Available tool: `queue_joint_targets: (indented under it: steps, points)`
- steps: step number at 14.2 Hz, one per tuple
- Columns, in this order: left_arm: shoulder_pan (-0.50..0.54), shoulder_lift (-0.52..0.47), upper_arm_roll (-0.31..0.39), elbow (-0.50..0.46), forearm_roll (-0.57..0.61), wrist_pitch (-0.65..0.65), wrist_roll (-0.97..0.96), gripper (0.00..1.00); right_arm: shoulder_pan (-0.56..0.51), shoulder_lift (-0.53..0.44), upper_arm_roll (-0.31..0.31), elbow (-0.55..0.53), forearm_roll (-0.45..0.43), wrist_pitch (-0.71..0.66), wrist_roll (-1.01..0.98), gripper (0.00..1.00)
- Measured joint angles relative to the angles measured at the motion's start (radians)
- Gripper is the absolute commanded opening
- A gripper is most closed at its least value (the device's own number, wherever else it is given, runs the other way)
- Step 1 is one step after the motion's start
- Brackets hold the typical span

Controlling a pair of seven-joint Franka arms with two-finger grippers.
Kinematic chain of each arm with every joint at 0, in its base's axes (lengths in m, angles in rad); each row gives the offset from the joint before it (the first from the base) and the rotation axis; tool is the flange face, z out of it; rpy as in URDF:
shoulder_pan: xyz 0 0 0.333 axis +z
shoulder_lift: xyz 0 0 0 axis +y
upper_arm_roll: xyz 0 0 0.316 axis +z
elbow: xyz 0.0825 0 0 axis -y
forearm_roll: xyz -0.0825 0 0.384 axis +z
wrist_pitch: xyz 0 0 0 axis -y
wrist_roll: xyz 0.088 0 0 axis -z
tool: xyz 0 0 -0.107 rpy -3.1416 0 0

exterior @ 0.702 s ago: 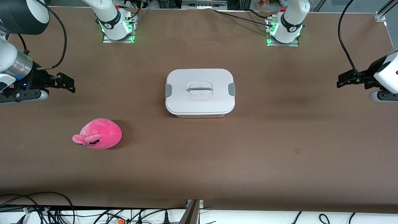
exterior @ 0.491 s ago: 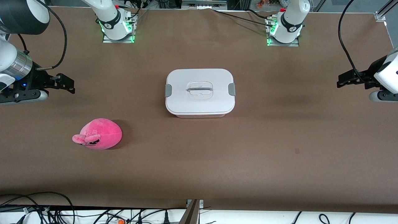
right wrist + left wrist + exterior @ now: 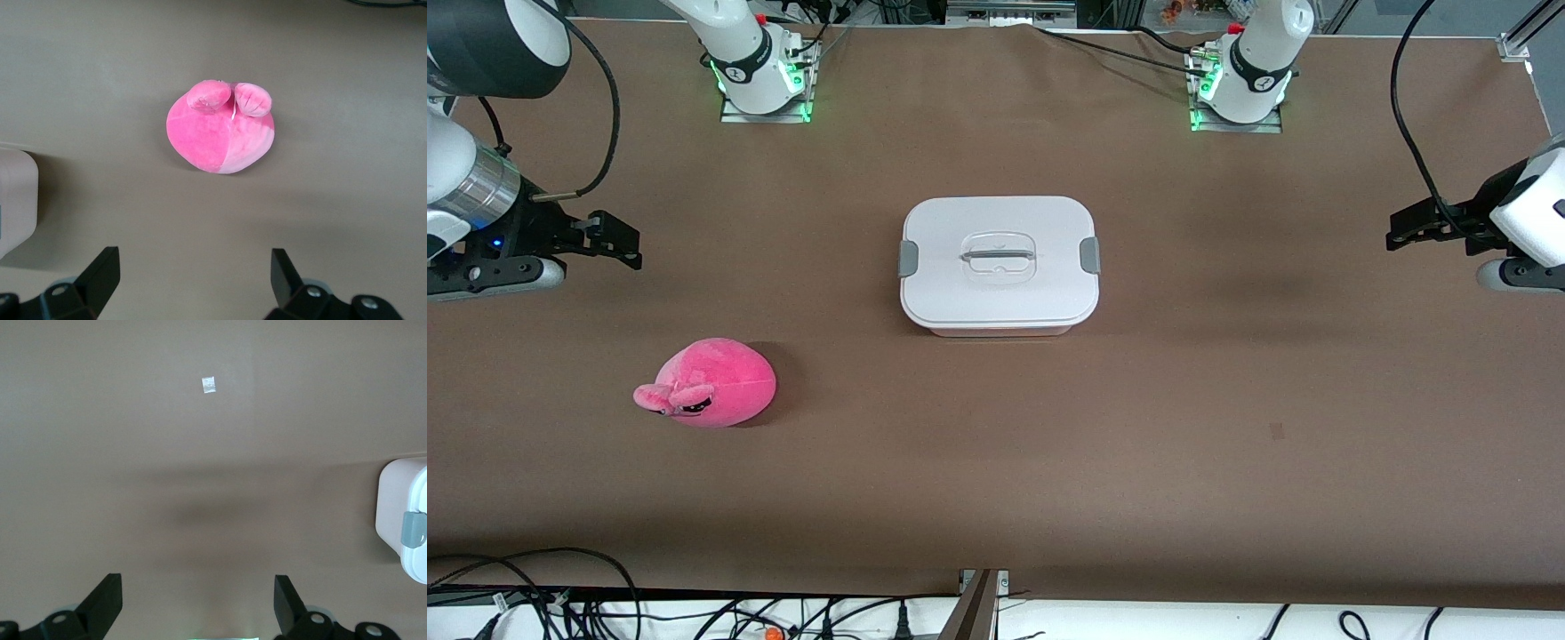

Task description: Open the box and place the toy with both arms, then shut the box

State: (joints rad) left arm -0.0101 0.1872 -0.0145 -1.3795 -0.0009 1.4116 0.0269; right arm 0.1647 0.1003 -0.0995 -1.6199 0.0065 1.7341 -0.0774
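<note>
We hold right gripper [image 3: 609,238] spread wide, empty, over bare table at right arm's end. Toy [image 3: 710,382] lies nearer camera than box [image 3: 998,264]; box mid-table, lid clipped. Left gripper [image 3: 1423,227] wide too, empty, over left arm's end, likely awaiting clips.

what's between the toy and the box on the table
Nothing: in the front view only bare brown table cloth lies between the pink toy and the closed box.
</note>
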Motion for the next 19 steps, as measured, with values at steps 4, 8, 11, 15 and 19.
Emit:
queue_joint_targets:
  steps: [4, 8, 11, 15, 19]
  points:
    - [-0.13, 0.027, -0.019, 0.0, -0.013, 0.0, 0.001, 1.0, 0.0, 0.0, 0.0, 0.0, 0.0, 0.0, 0.0, 1.0]
    - [-0.301, 0.058, -0.028, 0.0, -0.056, 0.003, 0.001, 1.0, 0.0, 0.0, 0.0, 0.0, 0.0, 0.0, 0.0, 1.0]
    - [-0.387, 0.096, -0.029, 0.0, -0.126, 0.011, 0.076, 1.0, 0.0, 0.0, 0.0, 0.0, 0.0, 0.0, 0.0, 1.0]
    - [-0.552, 0.151, -0.03, -0.001, -0.135, 0.118, 0.167, 1.0, 0.0, 0.001, -0.001, 0.0, 0.0, 0.0, 0.0, 1.0]
    - [-0.661, 0.209, -0.028, -0.004, -0.1, 0.23, 0.272, 1.0, 0.0, 0.001, -0.001, 0.0, 0.0, 0.0, 0.0, 1.0]
